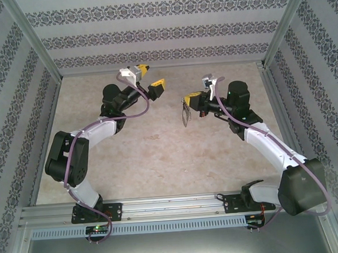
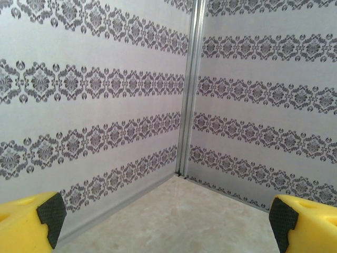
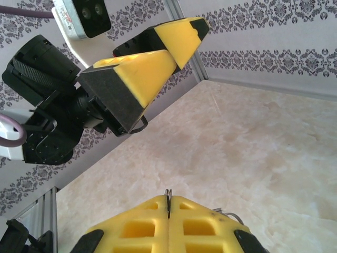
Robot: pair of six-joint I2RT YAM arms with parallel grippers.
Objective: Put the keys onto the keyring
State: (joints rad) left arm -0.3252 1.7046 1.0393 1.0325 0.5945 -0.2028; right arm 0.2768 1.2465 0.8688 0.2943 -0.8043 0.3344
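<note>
Keyring first: it dangles as a thin grey loop from the right gripper, whose yellow fingers are clamped tight on its upper end. Seen from that wrist, a sliver of metal pokes out of the seam where the two fingers press together. The loop hangs clear of the table, out toward the far half and a little right of centre. I cannot tell from here whether the small key is on it, as the metal is too fine to read. Across a gap, facing it, the left gripper is spread wide with nothing between its fingertips. Its own camera looks past them into a corner of the enclosure, where a metal post joins two patterned walls. The two grippers are near each other but apart, both held above the beige marbled surface, the left one slightly farther back. Behind them each arm folds back in white and black segments to its base on the aluminium rail at the near edge. A purple cable loops along the left arm.
</note>
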